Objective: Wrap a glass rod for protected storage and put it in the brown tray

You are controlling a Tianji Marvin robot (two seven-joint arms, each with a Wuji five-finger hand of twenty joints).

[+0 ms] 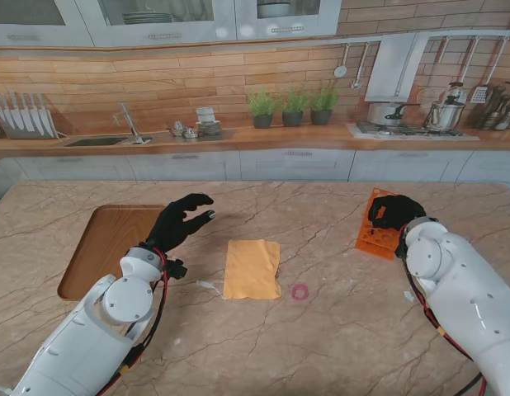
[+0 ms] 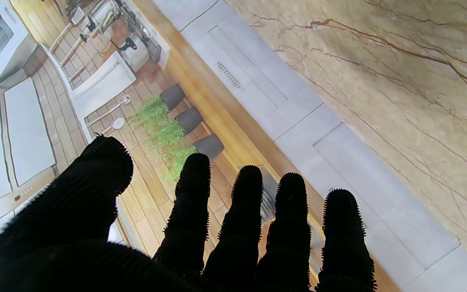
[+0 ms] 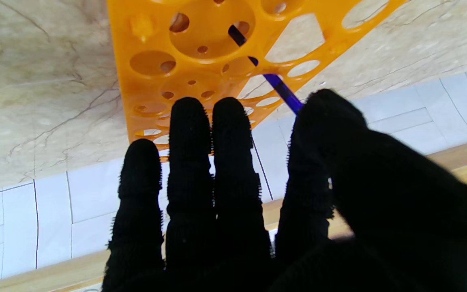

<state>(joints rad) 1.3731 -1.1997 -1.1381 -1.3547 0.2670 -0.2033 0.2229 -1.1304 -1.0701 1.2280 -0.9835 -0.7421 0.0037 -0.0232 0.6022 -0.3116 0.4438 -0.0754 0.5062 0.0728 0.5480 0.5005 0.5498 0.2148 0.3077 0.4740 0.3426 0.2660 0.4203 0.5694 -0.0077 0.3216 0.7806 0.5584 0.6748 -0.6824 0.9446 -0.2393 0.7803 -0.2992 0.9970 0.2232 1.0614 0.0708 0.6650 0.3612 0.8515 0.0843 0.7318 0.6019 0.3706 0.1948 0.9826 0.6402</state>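
Right hand (image 1: 394,212) pinches the blue rod (image 3: 279,85) in the orange rack (image 1: 375,236), far right; left hand (image 1: 182,220) spread beside the brown tray (image 1: 98,247)

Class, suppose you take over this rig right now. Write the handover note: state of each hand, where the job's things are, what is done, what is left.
Left hand: open, holding nothing, by the brown tray.
Right hand: at the orange rack; thumb and forefinger reach the blue rod standing in it, but a firm grip cannot be confirmed.
Yellow cloth: flat on the table, mid-way; small pink ring beside it.
Done: nothing wrapped.
Left: lift rod, lay on cloth, wrap, place in tray.
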